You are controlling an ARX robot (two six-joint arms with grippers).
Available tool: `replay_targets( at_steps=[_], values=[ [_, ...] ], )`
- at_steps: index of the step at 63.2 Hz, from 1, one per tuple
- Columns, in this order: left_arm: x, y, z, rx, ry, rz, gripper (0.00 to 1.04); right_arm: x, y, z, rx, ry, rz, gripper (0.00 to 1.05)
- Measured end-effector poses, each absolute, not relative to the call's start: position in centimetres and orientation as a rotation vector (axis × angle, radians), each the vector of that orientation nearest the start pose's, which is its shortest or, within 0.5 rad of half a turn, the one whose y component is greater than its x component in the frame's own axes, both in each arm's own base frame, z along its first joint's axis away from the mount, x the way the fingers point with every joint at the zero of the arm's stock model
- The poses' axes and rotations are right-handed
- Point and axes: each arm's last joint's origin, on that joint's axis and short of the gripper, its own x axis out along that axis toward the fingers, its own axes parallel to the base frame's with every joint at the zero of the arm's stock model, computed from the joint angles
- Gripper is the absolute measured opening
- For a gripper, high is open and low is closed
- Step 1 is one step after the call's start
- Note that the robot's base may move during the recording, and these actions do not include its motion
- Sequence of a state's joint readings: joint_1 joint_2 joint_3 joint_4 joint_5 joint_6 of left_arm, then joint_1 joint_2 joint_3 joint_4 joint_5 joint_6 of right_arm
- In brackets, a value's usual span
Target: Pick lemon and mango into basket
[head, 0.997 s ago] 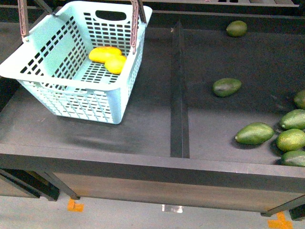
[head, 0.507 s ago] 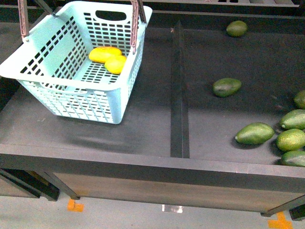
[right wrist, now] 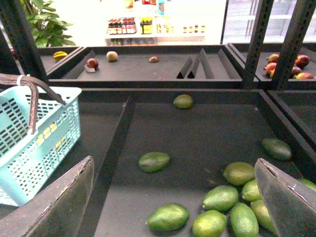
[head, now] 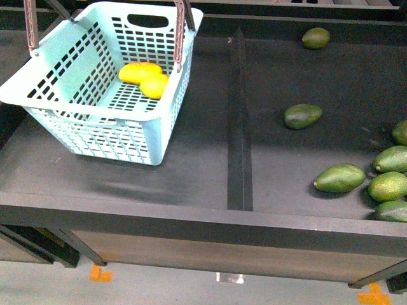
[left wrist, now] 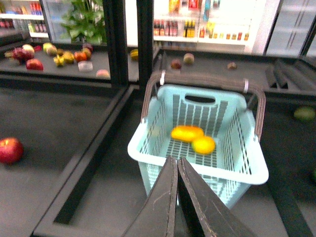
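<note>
The turquoise basket [head: 114,136] stands in the left compartment of the dark shelf with its brown handles raised. On its floor lie the elongated yellow mango [head: 140,71] and, touching it, the rounder lemon [head: 154,86]. Neither arm shows in the front view. In the left wrist view my left gripper [left wrist: 176,160] is shut and empty, short of the basket [left wrist: 249,173], and the mango [left wrist: 186,133] and lemon [left wrist: 204,144] lie inside beyond it. My right gripper [right wrist: 174,160] is open over the right compartment, holding nothing, with the basket [right wrist: 29,148] off to one side.
A raised divider [head: 239,121] separates the two compartments. Several green avocados [head: 339,178] lie in the right one, clustered at its right edge, with singles at the middle [head: 303,116] and back [head: 316,38]. A red apple [left wrist: 10,149] lies in a neighbouring bin.
</note>
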State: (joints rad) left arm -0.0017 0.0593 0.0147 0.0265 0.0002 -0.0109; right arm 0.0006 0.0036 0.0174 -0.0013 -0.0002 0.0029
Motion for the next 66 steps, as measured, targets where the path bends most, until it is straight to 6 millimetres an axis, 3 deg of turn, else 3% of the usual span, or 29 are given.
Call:
replay_targets(
  at_steps=[38,52,60,63,66],
  values=[
    [9.72,-0.02,16.82,-0.011,-0.01,-0.002,0.04,9.68,0.0,16.9,0.003,-0.012,0.0,0.96],
    [9.72,-0.02,16.82,-0.011,-0.01,-0.002,0.51,9.68,0.0,16.9,0.003,-0.012,0.0,0.96],
    [9.72,-0.02,16.82,-0.011,-0.01,-0.002,0.92,9.68,0.0,16.9,0.003,-0.012,0.0,0.96],
    [9.72,-0.02,16.82,-0.01,-0.01,-0.002,0.99,9.68,0.0,16.9,0.003,-0.012,0.0,0.96],
    [9.72,-0.02,16.82,-0.01,-0.01,-0.002,0.98,9.68,0.0,16.9,0.003,-0.012,0.0,0.96]
  ],
)
